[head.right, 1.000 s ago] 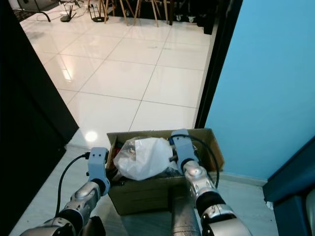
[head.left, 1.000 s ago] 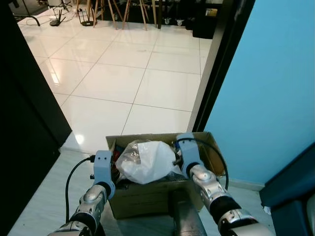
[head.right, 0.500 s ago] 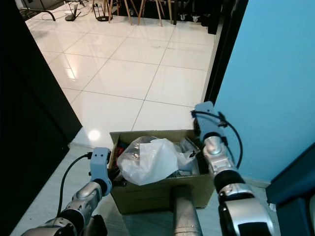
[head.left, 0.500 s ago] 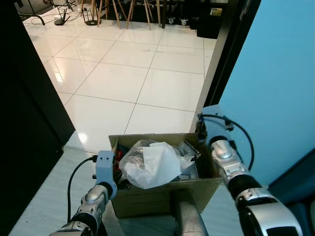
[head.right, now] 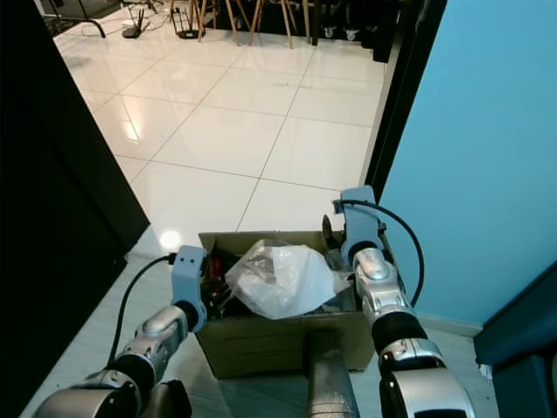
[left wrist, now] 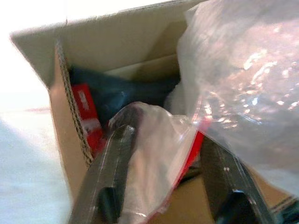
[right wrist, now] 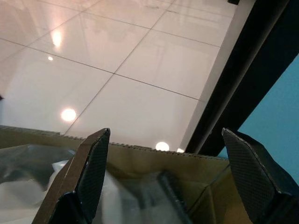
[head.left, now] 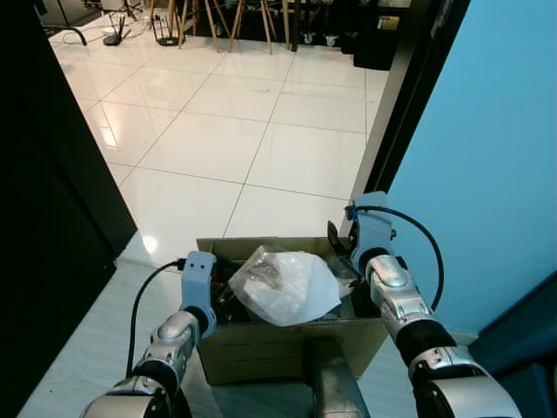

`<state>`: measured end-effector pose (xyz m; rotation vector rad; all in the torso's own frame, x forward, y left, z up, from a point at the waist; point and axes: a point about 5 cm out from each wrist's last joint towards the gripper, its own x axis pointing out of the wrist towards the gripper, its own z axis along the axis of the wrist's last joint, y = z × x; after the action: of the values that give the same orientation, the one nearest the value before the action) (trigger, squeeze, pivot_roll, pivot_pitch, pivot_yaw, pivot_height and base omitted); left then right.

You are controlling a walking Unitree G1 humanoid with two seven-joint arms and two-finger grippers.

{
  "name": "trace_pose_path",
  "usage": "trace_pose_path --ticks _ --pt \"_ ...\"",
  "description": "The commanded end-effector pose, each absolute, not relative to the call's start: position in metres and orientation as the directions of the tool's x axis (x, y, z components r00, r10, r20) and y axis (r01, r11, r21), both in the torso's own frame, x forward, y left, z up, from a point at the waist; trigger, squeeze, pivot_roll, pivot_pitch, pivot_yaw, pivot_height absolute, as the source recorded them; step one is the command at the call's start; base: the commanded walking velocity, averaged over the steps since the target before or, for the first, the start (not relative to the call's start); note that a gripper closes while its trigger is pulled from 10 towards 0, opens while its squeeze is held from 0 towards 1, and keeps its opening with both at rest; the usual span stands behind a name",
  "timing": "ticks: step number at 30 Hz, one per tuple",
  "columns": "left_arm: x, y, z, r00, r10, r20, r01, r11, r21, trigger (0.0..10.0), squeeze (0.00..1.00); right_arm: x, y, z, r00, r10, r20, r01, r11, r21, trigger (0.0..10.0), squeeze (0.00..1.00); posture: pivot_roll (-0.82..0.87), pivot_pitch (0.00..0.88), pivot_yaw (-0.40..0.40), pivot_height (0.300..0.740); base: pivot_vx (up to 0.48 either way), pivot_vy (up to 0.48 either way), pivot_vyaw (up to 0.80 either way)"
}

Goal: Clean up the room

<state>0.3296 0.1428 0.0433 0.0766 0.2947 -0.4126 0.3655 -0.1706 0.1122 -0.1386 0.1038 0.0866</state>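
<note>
Now | left fingers (left wrist: 117, 154) wide, in cardboard box (head.left: 261, 353) | right fingers (right wrist: 93, 168) wide above bag (head.left: 283, 287)

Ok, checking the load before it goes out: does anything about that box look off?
The cardboard box is overfilled: a crumpled plastic bag bulges above its rim, loose. The left claw has its fingers around clear wrapping inside; the right claw is open over the far edge.
</note>
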Motion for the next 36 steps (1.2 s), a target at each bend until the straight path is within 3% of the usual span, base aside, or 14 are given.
trace_pose_path --ticks 1,4,12,15,16,17,20,22,25,27,30,32,35,36 --pt "0.34 0.15 0.059 0.882 -0.393 -0.259 0.427 0.899 0.092 10.0 1.0 0.361 -0.168 0.103 0.985 0.104 -0.139 -0.116 0.99 -0.08 10.0 0.0 -0.2 0.086 0.015 0.562 0.0 0.0 0.0" --pt "0.344 0.153 0.067 0.885 -0.401 -0.237 0.434 0.895 0.104 10.0 1.0 0.359 -0.167 0.1 0.982 0.116 -0.149 -0.126 0.99 -0.059 10.0 0.0 -0.2 0.077 0.017 0.562 0.0 0.0 0.0" --pt "0.345 0.154 0.079 0.793 -0.546 -0.271 0.603 0.766 0.221 10.0 1.0 0.354 -0.156 0.093 0.971 0.169 -0.167 -0.161 0.985 0.06 10.0 0.0 -0.19 0.017 0.025 0.562 0.0 0.0 0.0" --pt "0.35 0.166 0.086 0.861 -0.468 -0.199 0.5 0.85 0.163 10.0 1.0 0.349 -0.148 0.089 0.958 0.251 -0.141 -0.232 0.963 0.14 10.0 0.0 -0.19 0.0 0.025 0.562 0.0 0.0 0.0" --pt "0.352 0.183 0.091 0.933 -0.339 -0.118 0.346 0.938 0.036 10.0 0.0 0.343 -0.144 0.079 0.944 0.285 -0.167 -0.261 0.954 0.15 10.0 0.0 -0.18 0.0 0.022 0.567 0.0 0.0 0.0" --pt "0.352 0.183 0.091 0.933 -0.339 -0.118 0.346 0.938 0.036 10.0 0.0 0.343 -0.144 0.079 0.944 0.285 -0.167 -0.261 0.954 0.15 10.0 0.0 -0.18 0.0 0.022 0.567 0.0 0.0 0.0" --pt "0.342 0.224 0.079 0.995 -0.03 -0.092 0.003 0.959 -0.282 10.0 0.0 0.329 -0.14 0.054 0.914 0.332 -0.234 -0.293 0.938 0.187 10.0 0.0 -0.15 0.0 0.006 0.581 0.0 0.0 0.0" --pt "0.337 0.23 0.072 0.994 0.01 -0.112 -0.046 0.947 -0.318 10.0 0.0 0.326 -0.14 0.05 0.908 0.34 -0.244 -0.295 0.934 0.202 10.0 0.0 -0.15 0.0 0.005 0.586 0.0 0.0 0.0" --pt "0.33 0.235 0.062 0.988 0.038 -0.149 -0.085 0.942 -0.324 10.0 0.0 0.323 -0.139 0.045 0.9 0.352 -0.258 -0.301 0.929 0.217 10.0 0.0 -0.13 0.0 -0.002 0.591 0.0 0.0 0.0" --pt "0.301 0.239 0.025 0.954 0.076 -0.292 -0.167 0.939 -0.302 10.0 0.0 0.313 -0.138 0.029 0.868 0.385 -0.313 -0.317 0.915 0.248 10.0 0.0 -0.12 0.0 -0.014 0.601 0.0 0.0 0.0" --pt "0.289 0.241 0.011 0.933 0.09 -0.349 -0.201 0.933 -0.297 10.0 0.0 0.309 -0.137 0.024 0.854 0.4 -0.334 -0.324 0.909 0.261 10.0 0.0 -0.11 0.0 -0.016 0.605 0.0 0.0 0.0" --pt "0.256 0.239 -0.022 0.86 0.115 -0.497 -0.282 0.919 -0.276 10.0 0.0 0.3 -0.135 0.012 0.819 0.43 -0.38 -0.34 0.897 0.282 10.0 0.0 -0.11 0.0 -0.021 0.615 0.0 0.0 0.0" --pt "0.241 0.237 -0.035 0.818 0.119 -0.562 -0.308 0.917 -0.254 10.0 0.0 0.295 -0.134 0.005 0.8 0.44 -0.407 -0.346 0.894 0.286 10.0 0.0 -0.11 0.0 -0.022 0.62 0.0 0.0 0.0" --pt "0.22 0.235 -0.051 0.757 0.131 -0.64 -0.347 0.911 -0.223 10.0 0.0 0.286 -0.135 -0.005 0.774 0.437 -0.459 -0.34 0.898 0.28 10.0 0.0 -0.11 0.0 -0.026 0.625 0.0 0.0 0.0"
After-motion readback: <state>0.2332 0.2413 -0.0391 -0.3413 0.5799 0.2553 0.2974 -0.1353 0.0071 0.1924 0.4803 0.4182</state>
